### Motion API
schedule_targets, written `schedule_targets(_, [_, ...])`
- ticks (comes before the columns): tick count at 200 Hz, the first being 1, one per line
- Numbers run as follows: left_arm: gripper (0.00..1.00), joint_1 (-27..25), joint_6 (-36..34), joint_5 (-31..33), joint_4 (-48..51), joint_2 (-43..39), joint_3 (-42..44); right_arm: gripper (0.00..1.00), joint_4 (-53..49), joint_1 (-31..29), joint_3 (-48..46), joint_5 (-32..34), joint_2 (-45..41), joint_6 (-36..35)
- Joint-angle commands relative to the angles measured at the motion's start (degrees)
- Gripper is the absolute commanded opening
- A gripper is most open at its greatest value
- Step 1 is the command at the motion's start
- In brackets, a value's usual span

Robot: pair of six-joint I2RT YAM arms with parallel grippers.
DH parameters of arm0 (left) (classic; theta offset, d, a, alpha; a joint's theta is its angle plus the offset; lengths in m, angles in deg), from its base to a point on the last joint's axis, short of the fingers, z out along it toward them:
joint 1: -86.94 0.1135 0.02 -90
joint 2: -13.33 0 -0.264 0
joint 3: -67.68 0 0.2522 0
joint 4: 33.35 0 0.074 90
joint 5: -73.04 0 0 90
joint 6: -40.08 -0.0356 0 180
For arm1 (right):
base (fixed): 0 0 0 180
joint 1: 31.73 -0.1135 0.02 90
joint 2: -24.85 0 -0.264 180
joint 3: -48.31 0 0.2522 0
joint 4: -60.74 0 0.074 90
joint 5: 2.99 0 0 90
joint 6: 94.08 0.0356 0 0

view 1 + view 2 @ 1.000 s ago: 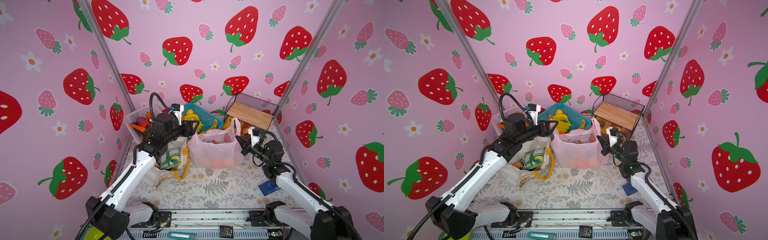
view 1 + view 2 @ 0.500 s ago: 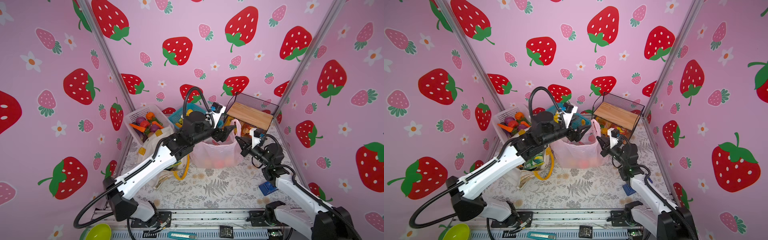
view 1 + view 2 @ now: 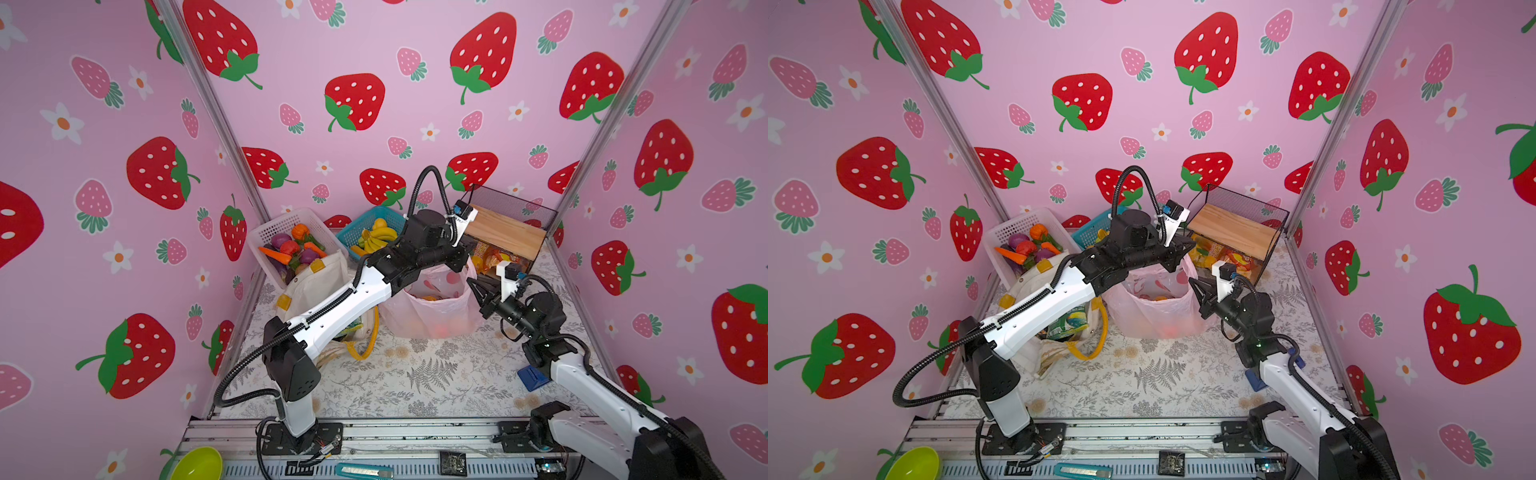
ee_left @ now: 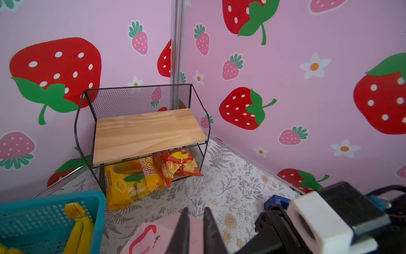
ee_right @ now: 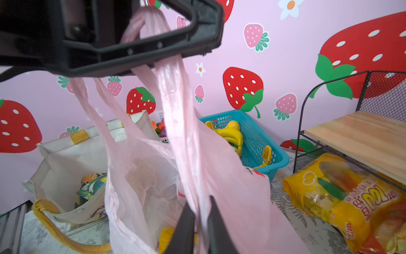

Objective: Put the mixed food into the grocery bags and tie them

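Thin, translucent, wrinkled film on pink plastic bag [image 3: 432,316]; at its nine o'clock, matt woven cloth on canvas tote [image 3: 309,286]; at one o'clock, smooth pale wooden shelf [image 3: 505,232], black metal mesh [image 3: 515,203], glossy snack packets [image 3: 490,257].

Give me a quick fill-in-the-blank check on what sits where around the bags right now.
1. The left gripper is shut on a handle of the ____ plastic bag.
2. The bananas lie in the ____ lattice basket.
3. The toy vegetables fill the ____ lattice basket.
Missing words: pink; blue; white.
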Motion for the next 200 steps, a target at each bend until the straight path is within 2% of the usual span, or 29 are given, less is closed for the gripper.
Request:
schedule_targets(1, [0.0, 3.4, 4.5, -14.8, -0.1, -1.4, -1.6, 0.62, -1.7, 1.0, 0.8, 0.5, -3.3, -6.8])
schedule_targets(16, [0.0, 4.5, 3.6, -20.5, 1.0, -1.8, -1.6, 0.73, -2.1, 3.3, 3.3, -5.9, -2.8, -8.9])
schedule_targets(21, [0.0, 4.7, 3.4, -21.6, 1.3, -1.9, -1.5, 0.82, -2.6, 3.9, 4.7, -8.6, -2.0, -9.5])
schedule_targets(28, [0.0, 5.0, 3.0, -23.1, 1.7, -1.8, -1.5, 0.87, -3.7, 4.4, 6.9, -11.3, -0.9, -10.4])
schedule_targets(53, [0.0, 5.3, 5.0, -26.2, 1.4, -1.4, -1.9, 0.94, -2.3, 4.1, 11.8, -16.4, 3.8, -9.4])
schedule_targets(67, [0.0, 5.3, 7.4, -24.3, 0.8, -1.4, -1.7, 0.96, 1.1, 1.8, 12.5, -14.0, 5.8, -8.0])
schedule_targets(88, [0.0, 5.4, 11.6, -23.4, -2.2, -1.9, -0.6, 0.94, -0.4, -3.8, 13.0, -5.1, 6.8, -13.4])
schedule_targets(117, [0.0, 5.4, 13.6, -26.3, -5.0, -2.0, -0.3, 0.91, 0.7, -3.5, 14.3, -5.5, 9.8, -12.7])
schedule_targets(131, [0.0, 5.4, 14.4, -25.6, -5.0, -2.2, -0.2, 0.84, 2.9, -4.2, 14.4, -2.9, 11.5, -9.9])
schedule_targets(157, [0.0, 5.4, 18.8, -24.3, -8.0, -3.5, 2.1, 0.59, 11.2, -7.0, 8.6, 16.7, 13.0, -4.6])
schedule_targets(175, [0.0, 5.4, 21.4, -23.5, -9.6, -4.4, 3.8, 0.43, 10.3, -8.9, 7.0, 26.9, 14.7, -4.4])
schedule_targets(183, [0.0, 5.4, 22.0, -22.8, -9.8, -4.9, 4.4, 0.36, 9.7, -9.5, 6.3, 28.9, 15.4, -4.1])
schedule_targets(200, [0.0, 5.4, 20.6, -20.4, -8.9, -5.4, 5.0, 0.23, 10.0, -9.9, 4.6, 28.0, 16.2, -3.4])
